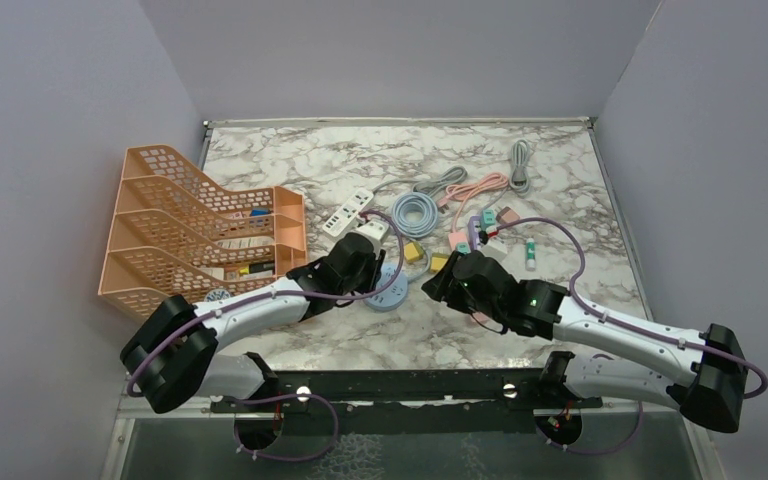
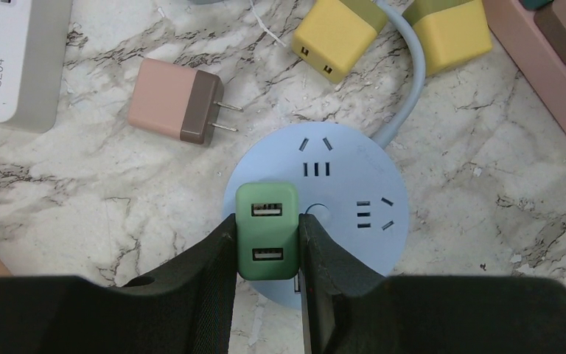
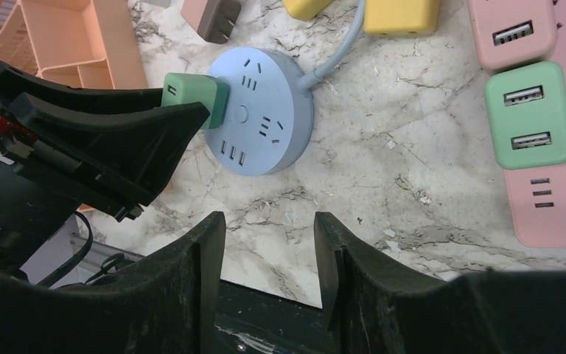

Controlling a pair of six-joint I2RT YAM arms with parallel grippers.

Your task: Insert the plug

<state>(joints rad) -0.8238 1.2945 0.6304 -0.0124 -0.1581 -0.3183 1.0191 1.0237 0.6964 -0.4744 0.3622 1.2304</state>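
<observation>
Our left claw (image 2: 265,225) is squeezed tight on the green plug (image 2: 266,247), one finger on each side. The plug stands on end right over the left part of the round blue socket (image 2: 346,184), which lies flat on the surface (image 2: 486,184).

We think this is the push-in step. The plug's pins are hidden under it, so we cannot tell if they are in the slots. Next, the claw needs to keep the plug straight, line the pins up with a pair of slots, and press straight down.

Our right claw (image 3: 269,221) waits near the front edge, partly open, with nothing in it.

The left wrist view looks down on the plug's two little holes and the slots beside it. The right wrist view shows the plug (image 3: 191,99) from the side, touching the socket's (image 3: 265,122) rim, which the other view cannot show. From the top camera, the left arm covers the plug, and we see most of the socket (image 1: 388,293).
</observation>
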